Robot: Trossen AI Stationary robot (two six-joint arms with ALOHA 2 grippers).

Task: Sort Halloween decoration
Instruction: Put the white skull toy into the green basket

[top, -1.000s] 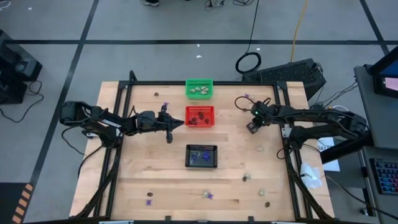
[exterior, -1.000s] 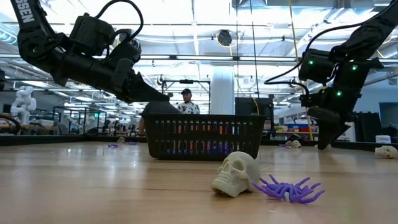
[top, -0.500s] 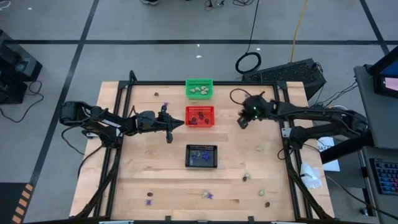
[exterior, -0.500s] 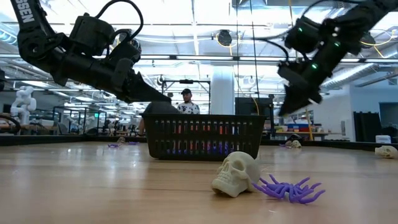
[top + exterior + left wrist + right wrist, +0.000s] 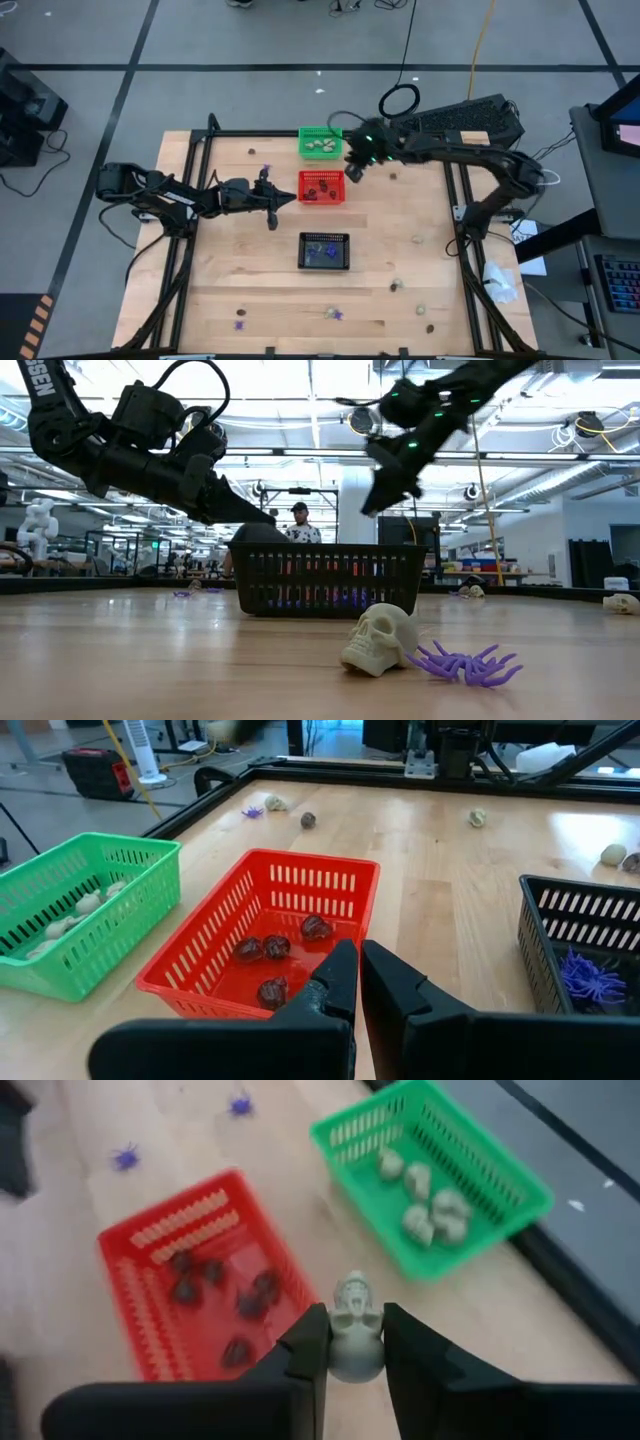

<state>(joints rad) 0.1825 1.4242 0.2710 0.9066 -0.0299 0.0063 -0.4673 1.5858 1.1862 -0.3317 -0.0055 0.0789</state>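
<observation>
Here the right hand (image 5: 355, 1342) grips a cream skull (image 5: 355, 1328) above the bench (image 5: 400, 240), between the red basket (image 5: 150, 1270) and green basket (image 5: 500, 1175). It should carry on over the green one before releasing, low. The left hand (image 5: 358, 982), closed and empty, waits beside the red basket.

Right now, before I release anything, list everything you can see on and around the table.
green basket: one, far edge, holds cream skulls
red basket: one, centre, holds dark brown trinkets
black basket: one, nearer than the red one, holds purple spiders
loose trinkets: several, cream, purple and brown, scattered; a cream skull and purple spider lie near the low camera
person: one, behind the table
left gripper: fingers shut, beside the red basket
right gripper: fingers closed on a held skull, between the green and red baskets
</observation>
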